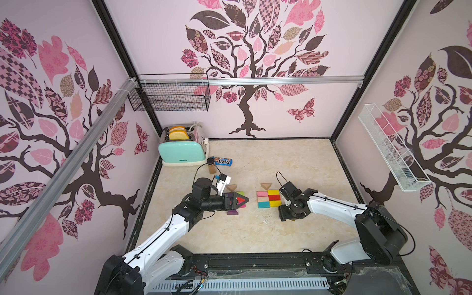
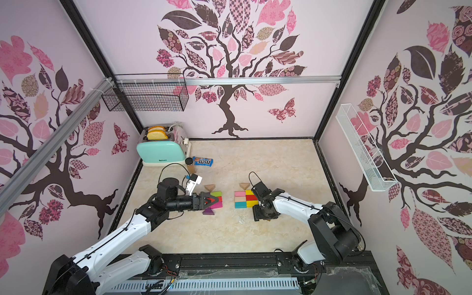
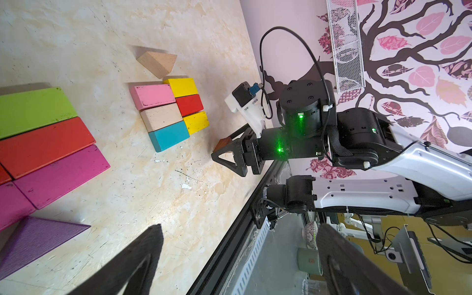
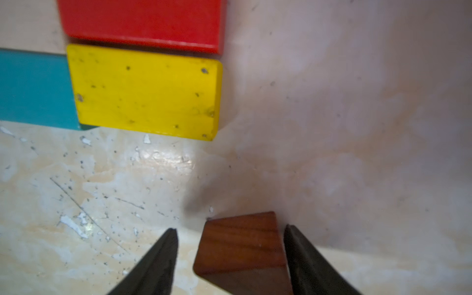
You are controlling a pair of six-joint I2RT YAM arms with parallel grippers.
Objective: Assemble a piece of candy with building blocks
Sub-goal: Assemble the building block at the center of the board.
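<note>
- The task was judged nearly finished: two block figures lay well apart near the middle of the worktop (image 1: 293, 158).
- The left figure, partly hidden under the left gripper (image 3: 240, 227), was capped by a tan triangle (image 1: 231, 187) at its far end and a purple triangle (image 3: 38, 242) at its near end, so it was taken as complete.
- The right figure was made of six touching rectangles: one pink block (image 3: 152, 95), one tan block (image 3: 161, 116), one teal block (image 3: 169, 135), one red block (image 3: 190, 104) and two yellow blocks (image 3: 182, 86).
- A second tan triangle (image 3: 158, 62) lay just beside its far end.
- Its near end was bare. The brown triangle (image 4: 240, 250), resting on the worktop near that end but apart from it, was judged the missing piece.
- Four triangles were counted in all.
- The left figure's rectangles, a green block (image 3: 33, 109) and a magenta block (image 3: 61, 173) among them, could not be fully counted.
- The right gripper (image 4: 231, 228) was set astride the brown triangle with a gap at one finger, so no grip was made yet.
- The left gripper was spread wide and empty.
</note>
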